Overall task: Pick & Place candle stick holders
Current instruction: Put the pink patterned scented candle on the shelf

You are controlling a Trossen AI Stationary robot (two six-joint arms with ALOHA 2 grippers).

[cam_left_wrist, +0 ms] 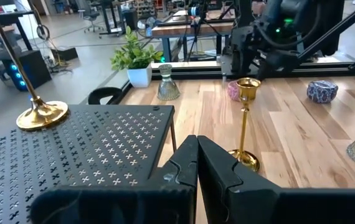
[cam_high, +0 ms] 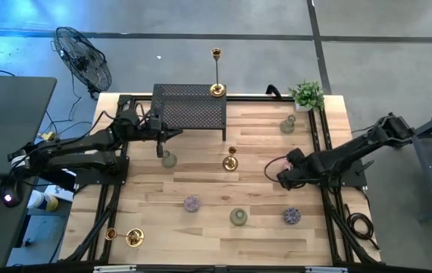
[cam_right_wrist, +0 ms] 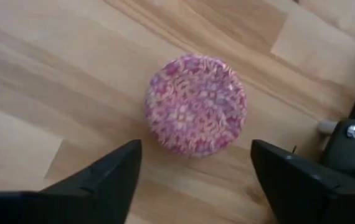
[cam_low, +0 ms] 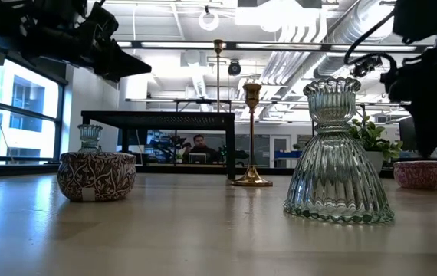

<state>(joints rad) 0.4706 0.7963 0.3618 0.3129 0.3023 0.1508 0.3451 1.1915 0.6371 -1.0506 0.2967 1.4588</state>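
Observation:
My right gripper [cam_right_wrist: 196, 180] hangs open at the table's right side, pointing down over a pink patterned squat holder [cam_right_wrist: 196, 112] that rests on its base on the wood; its fingers stand clear on either side. My left gripper [cam_left_wrist: 196, 163] is shut and empty beside the black mesh rack [cam_high: 189, 110]. One tall gold candlestick [cam_high: 217, 89] stands on the rack's far right corner. A second, shorter one [cam_high: 231, 161] stands mid-table. A third [cam_high: 129, 237] stands at the near left. Glass holders [cam_high: 169, 158] [cam_high: 288, 125] [cam_high: 238, 217] and patterned squat ones [cam_high: 192, 203] [cam_high: 292, 216] stand about the table.
A small potted plant [cam_high: 307, 95] stands at the far right corner. Black frame rails [cam_high: 326, 144] run along the table's right and left sides. A fan [cam_high: 83, 57] stands on the floor beyond the far left corner. Open wood lies in the middle [cam_high: 216, 189].

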